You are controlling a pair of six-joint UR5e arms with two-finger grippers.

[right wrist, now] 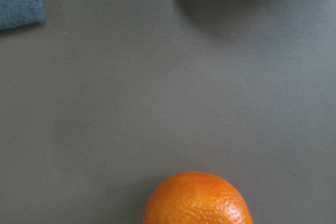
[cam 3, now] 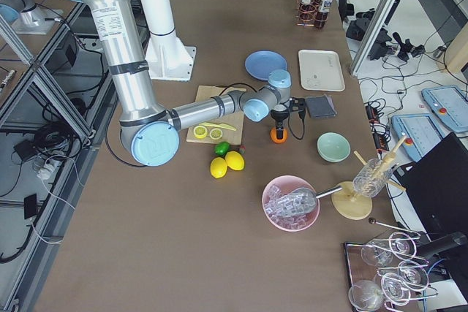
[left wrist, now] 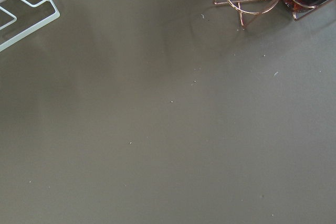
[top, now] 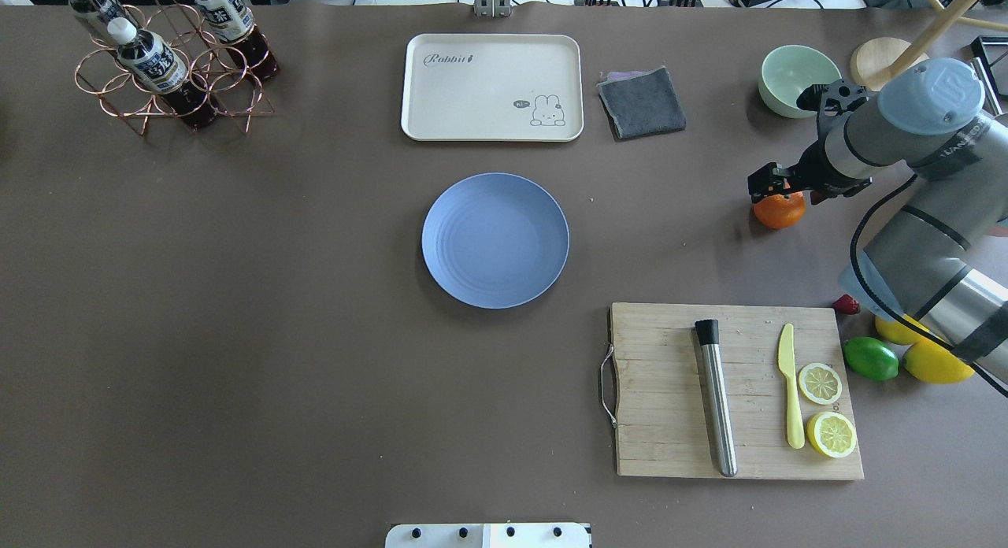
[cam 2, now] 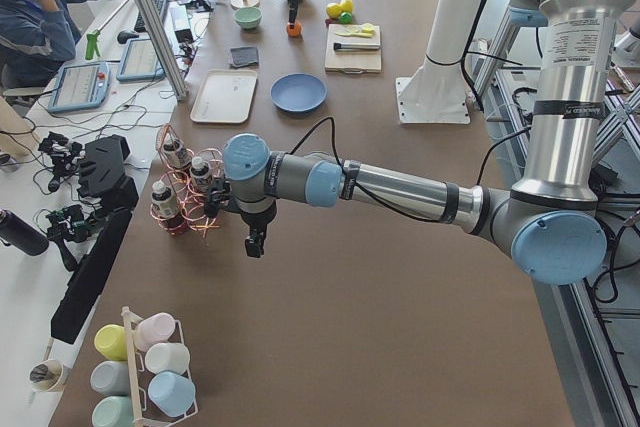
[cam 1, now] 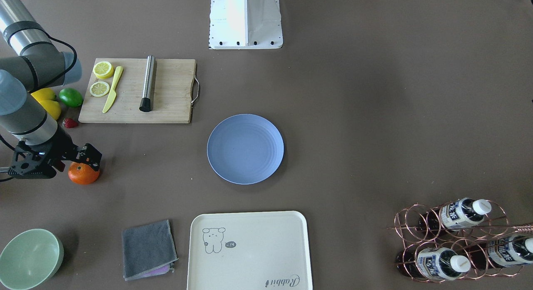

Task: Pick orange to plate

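Right end effector (cam 1: 88,160) atop orange (cam 1: 83,175), open; plate (cam 1: 245,148) well apart; tray (cam 1: 250,261) reads "Rabbit".

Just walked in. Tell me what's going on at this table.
The right tool is down at the orange, which sits on the table near the green bowl. It has not gripped the fruit. The blue plate in the middle of the table is empty. The left tool hangs over bare table, far from the fruit.
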